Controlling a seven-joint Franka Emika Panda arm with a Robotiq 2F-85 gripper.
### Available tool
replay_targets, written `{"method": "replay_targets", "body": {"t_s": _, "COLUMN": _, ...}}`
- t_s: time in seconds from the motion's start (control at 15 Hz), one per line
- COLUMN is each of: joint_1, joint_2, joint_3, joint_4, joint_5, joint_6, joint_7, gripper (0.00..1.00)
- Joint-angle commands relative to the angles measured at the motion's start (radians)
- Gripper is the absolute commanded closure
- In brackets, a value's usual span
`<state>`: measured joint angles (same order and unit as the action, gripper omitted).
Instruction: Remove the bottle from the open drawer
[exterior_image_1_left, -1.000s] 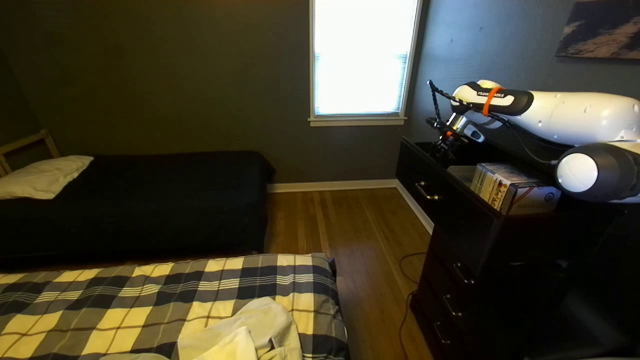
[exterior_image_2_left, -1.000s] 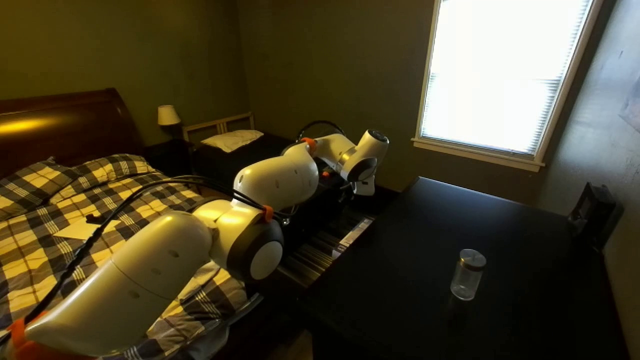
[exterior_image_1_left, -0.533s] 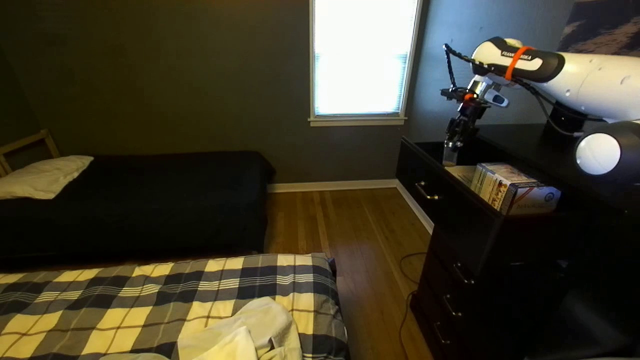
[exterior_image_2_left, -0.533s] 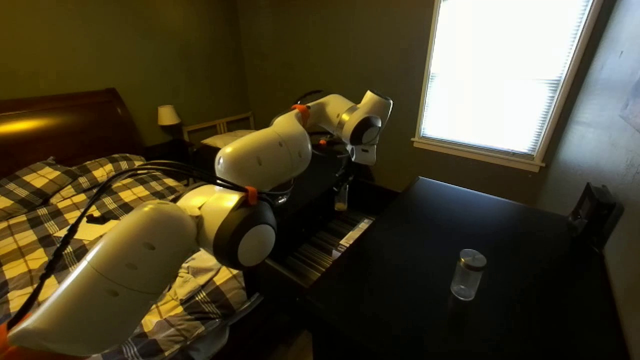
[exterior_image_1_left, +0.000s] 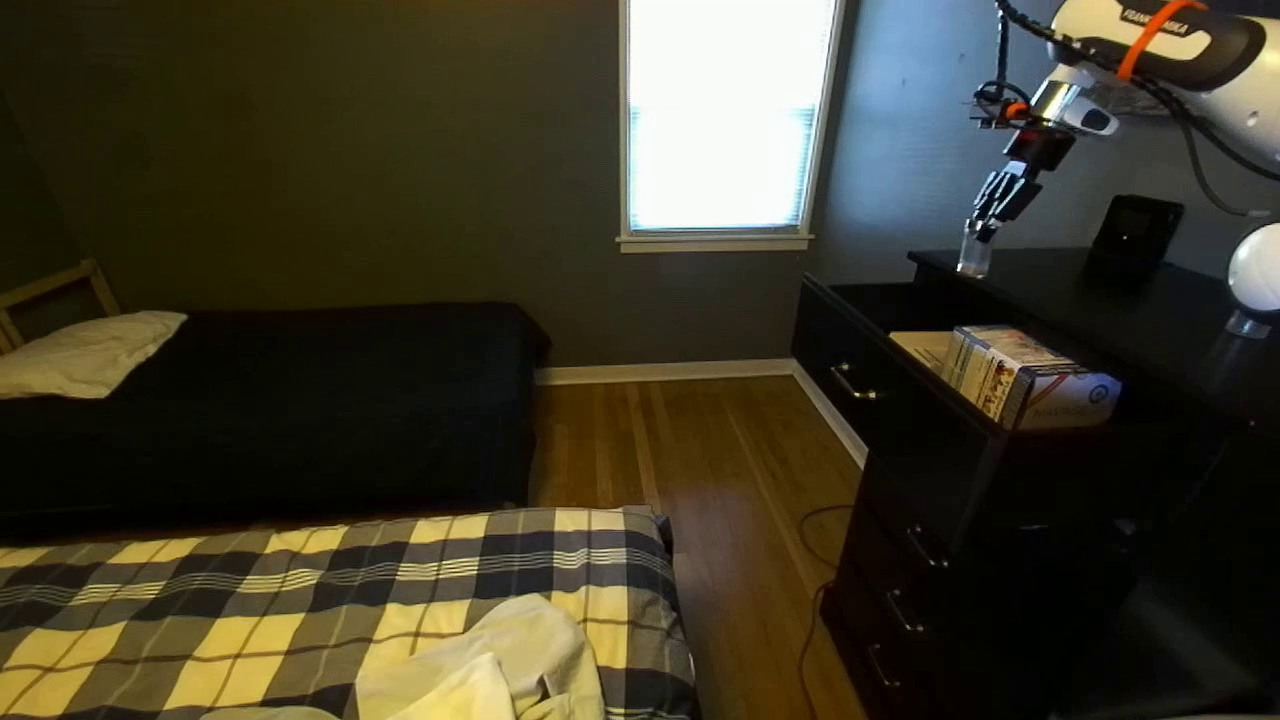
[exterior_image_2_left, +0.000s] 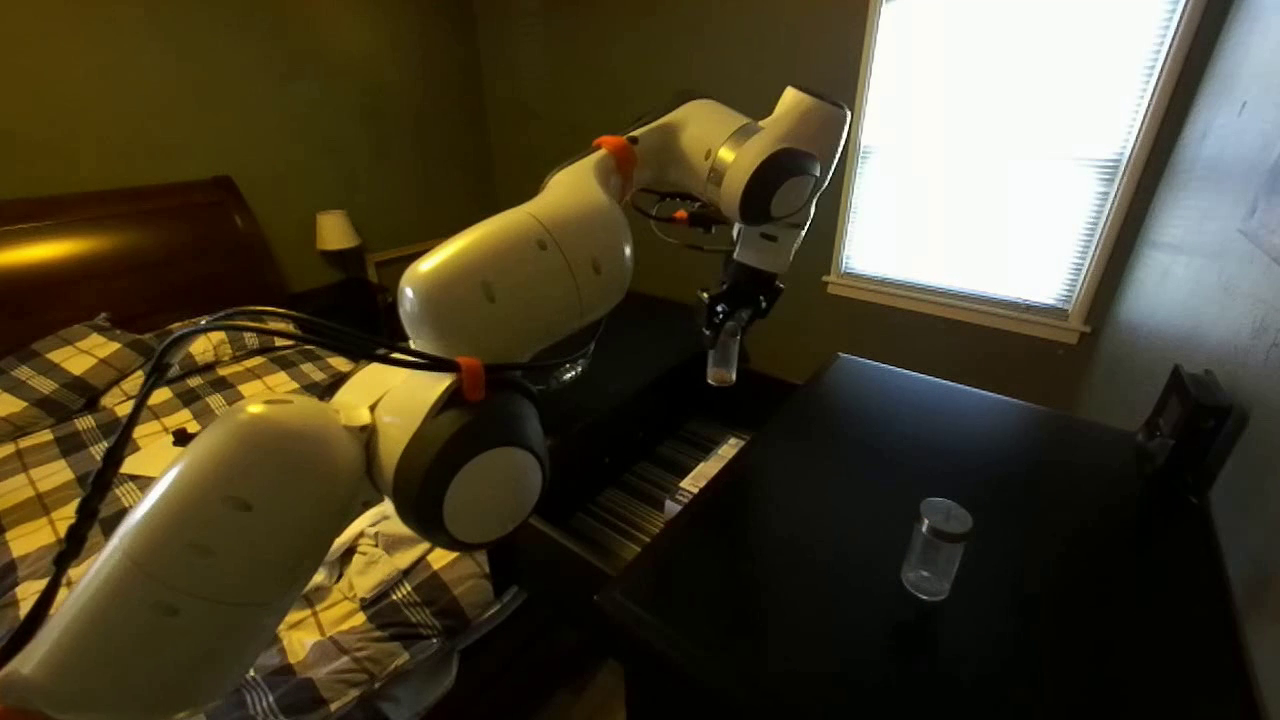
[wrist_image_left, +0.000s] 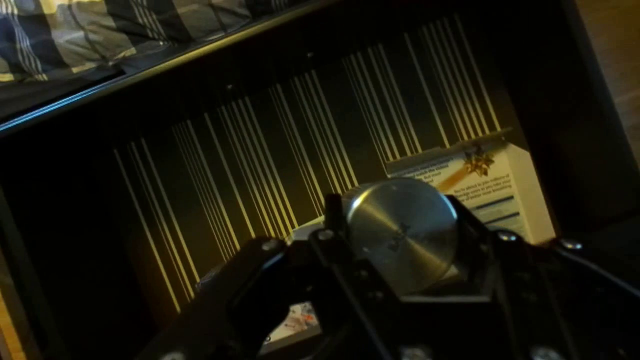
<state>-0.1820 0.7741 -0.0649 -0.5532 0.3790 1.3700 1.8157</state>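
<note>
Far left, white pillow (exterior_image_1_left: 100, 350) on dark-covered bed (exterior_image_1_left: 330, 400); plaid bedspread (exterior_image_1_left: 300, 590) in front, crumpled pale cloth (exterior_image_1_left: 520, 660) lying on it. Then wood floor (exterior_image_1_left: 690, 450), with bright window (exterior_image_1_left: 722, 120) in the wall behind. Next right: black dresser (exterior_image_1_left: 1170, 320), wide top drawer (exterior_image_1_left: 905, 420) pulled out, metal handle (exterior_image_1_left: 852, 382) on its front. Clear bottle (exterior_image_1_left: 972, 252) is out of drawer, up above it and apart from it, roughly upright, bit of tan at the base; can't tell what that is. My gripper (exterior_image_1_left: 985, 225) is clamped on bottle near its top. Right of that, in drawer, row of thin cases or books (exterior_image_1_left: 985, 375), can't tell which, with white printed box face toward the near end. My white arm (exterior_image_1_left: 1235, 85) comes in from upper right, orange band around it. Wrist view, left to right: drawer floor with pale stripes (wrist_image_left: 270, 165), my fingers (wrist_image_left: 334, 215) either side of bottle's round silver lid (wrist_image_left: 402, 235), then box (wrist_image_left: 480, 180) with gold bow print on drawer floor. In an exterior view, lidded glass jar (exterior_image_2_left: 937, 550) stands upright on dresser top, well apart from my gripper; rightmost, black device (exterior_image_2_left: 1190, 430) near the wall.
</note>
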Motion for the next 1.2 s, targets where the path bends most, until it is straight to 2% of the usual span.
{"method": "replay_targets", "body": {"t_s": 0.0, "joint_1": -0.081, "joint_2": -0.012, "joint_3": -0.004, "joint_4": 0.013, "joint_5": 0.052, "joint_6": 0.028, "joint_7": 0.116, "gripper": 0.75}}
{"method": "replay_targets", "body": {"t_s": 0.33, "joint_1": -0.162, "joint_2": 0.012, "joint_3": -0.011, "joint_4": -0.003, "joint_5": 0.066, "joint_6": 0.111, "joint_7": 0.256, "gripper": 0.75}}
{"method": "replay_targets", "body": {"t_s": 0.53, "joint_1": -0.187, "joint_2": 0.036, "joint_3": -0.013, "joint_4": -0.012, "joint_5": 0.06, "joint_6": 0.165, "joint_7": 0.316, "gripper": 0.75}}
{"method": "replay_targets", "body": {"t_s": 0.87, "joint_1": -0.196, "joint_2": 0.082, "joint_3": -0.005, "joint_4": -0.012, "joint_5": 0.053, "joint_6": 0.263, "joint_7": 0.321, "gripper": 0.75}}
{"method": "replay_targets", "body": {"t_s": 0.93, "joint_1": -0.194, "joint_2": 0.086, "joint_3": -0.005, "joint_4": -0.011, "joint_5": 0.05, "joint_6": 0.274, "joint_7": 0.319, "gripper": 0.34}}
{"method": "replay_targets", "body": {"t_s": 1.0, "joint_1": -0.192, "joint_2": 0.089, "joint_3": -0.002, "joint_4": -0.01, "joint_5": 0.05, "joint_6": 0.286, "joint_7": 0.31, "gripper": 0.25}}
{"method": "replay_targets", "body": {"t_s": 1.13, "joint_1": -0.183, "joint_2": 0.087, "joint_3": -0.003, "joint_4": -0.009, "joint_5": 0.042, "joint_6": 0.299, "joint_7": 0.3, "gripper": 0.12}}
